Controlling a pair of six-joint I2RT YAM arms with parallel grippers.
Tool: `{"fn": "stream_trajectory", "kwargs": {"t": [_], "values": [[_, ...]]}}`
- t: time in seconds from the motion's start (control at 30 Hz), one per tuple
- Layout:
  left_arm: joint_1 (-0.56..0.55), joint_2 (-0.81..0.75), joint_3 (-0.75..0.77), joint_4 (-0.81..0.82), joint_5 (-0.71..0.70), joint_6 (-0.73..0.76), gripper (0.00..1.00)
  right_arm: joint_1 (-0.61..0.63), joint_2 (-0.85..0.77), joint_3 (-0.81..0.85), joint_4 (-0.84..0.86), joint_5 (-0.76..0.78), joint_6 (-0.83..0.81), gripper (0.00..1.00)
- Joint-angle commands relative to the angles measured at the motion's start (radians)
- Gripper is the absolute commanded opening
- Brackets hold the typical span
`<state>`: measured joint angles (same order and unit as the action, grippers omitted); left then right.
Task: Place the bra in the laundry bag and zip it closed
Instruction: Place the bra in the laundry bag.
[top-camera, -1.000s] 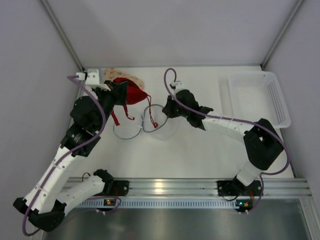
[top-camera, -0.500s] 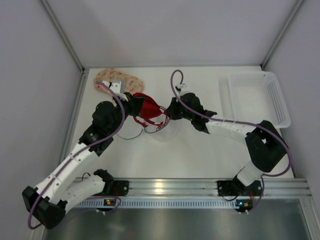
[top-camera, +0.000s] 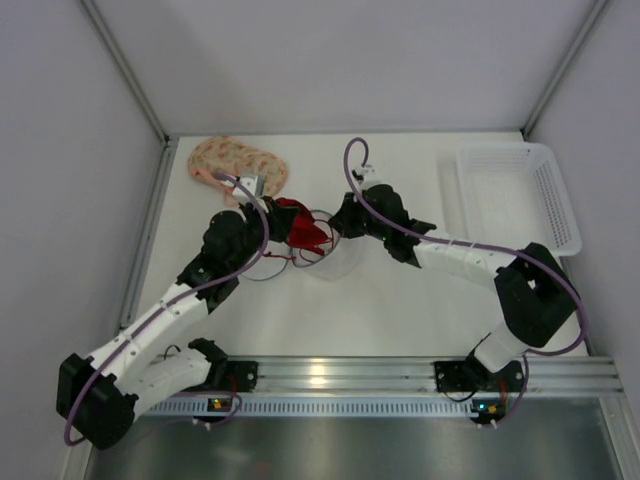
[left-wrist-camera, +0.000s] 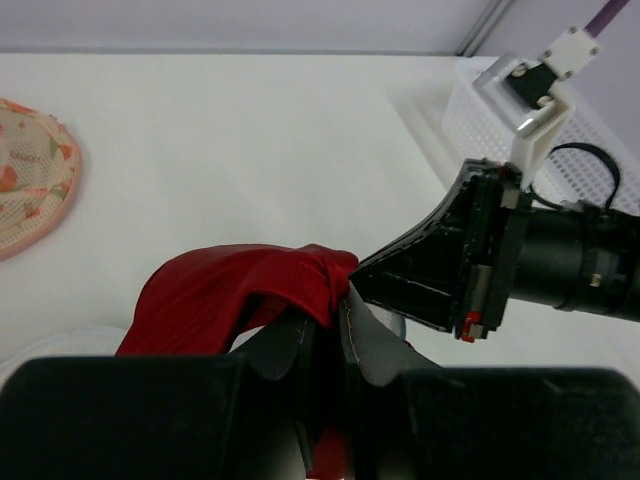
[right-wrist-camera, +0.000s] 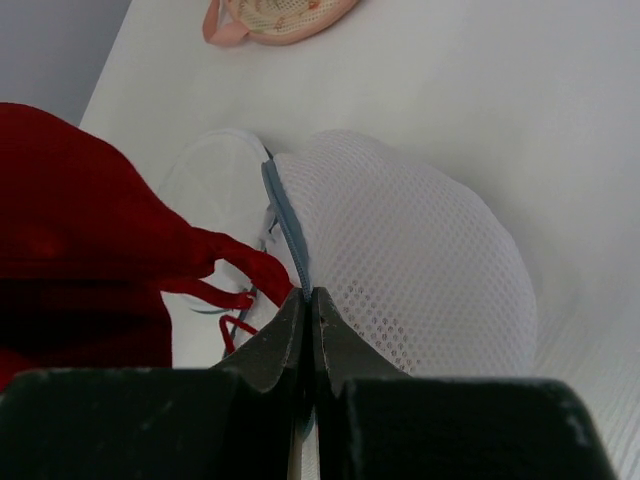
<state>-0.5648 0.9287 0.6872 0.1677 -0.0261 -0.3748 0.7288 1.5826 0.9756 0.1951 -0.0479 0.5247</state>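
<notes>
The bra (left-wrist-camera: 235, 290) is clamped in the left gripper (left-wrist-camera: 328, 335). The laundry bag (right-wrist-camera: 400, 260) (bare table (top-camera: 400, 300) around) is pinched at its edge by the right gripper (right-wrist-camera: 307, 300).

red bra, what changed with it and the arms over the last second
The left fingers, clamped on the red bra, carried it from the back left, above the floral bra, nearer and rightward to the mouth of the bag. The right fingers kept pinching the bag's rim, barely shifting. Floral bra and basket stayed put.
</notes>
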Motion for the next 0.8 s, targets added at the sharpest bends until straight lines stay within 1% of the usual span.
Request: {"fn": "stream_trajectory", "kwargs": {"t": [0.0,0.13,0.2,0.3,0.33,0.53,0.63,0.67,0.77], "values": [[-0.001,0.042,-0.015,0.058,-0.031,0.013,0.0,-0.008,-0.056,0.038,0.064,-0.009,-0.002,0.0],[-0.001,0.096,-0.023,0.069,-0.034,0.011,0.0,-0.006,-0.055,0.046,0.052,0.002,0.005,0.0],[-0.001,0.128,-0.031,0.082,-0.014,0.007,0.0,-0.006,-0.055,0.057,0.041,0.002,-0.005,0.0],[-0.004,0.189,-0.035,0.122,0.021,-0.028,0.0,-0.002,-0.052,0.075,0.014,0.011,-0.023,0.0],[-0.007,0.206,-0.038,0.162,0.022,-0.035,0.0,0.001,-0.052,0.078,0.01,0.013,-0.025,0.0],[-0.085,0.334,0.009,0.225,0.008,-0.027,0.0,0.008,-0.079,0.029,0.084,0.023,0.026,0.0],[-0.148,0.38,0.038,0.253,0.006,-0.015,0.0,0.008,-0.101,0.0,0.112,0.043,0.038,0.0],[-0.174,0.392,0.049,0.257,0.011,-0.01,0.0,0.008,-0.105,-0.005,0.118,0.078,0.038,0.0],[-0.201,0.439,0.046,0.309,0.022,-0.009,0.0,0.007,-0.124,-0.04,0.148,0.085,0.058,0.0]]}}
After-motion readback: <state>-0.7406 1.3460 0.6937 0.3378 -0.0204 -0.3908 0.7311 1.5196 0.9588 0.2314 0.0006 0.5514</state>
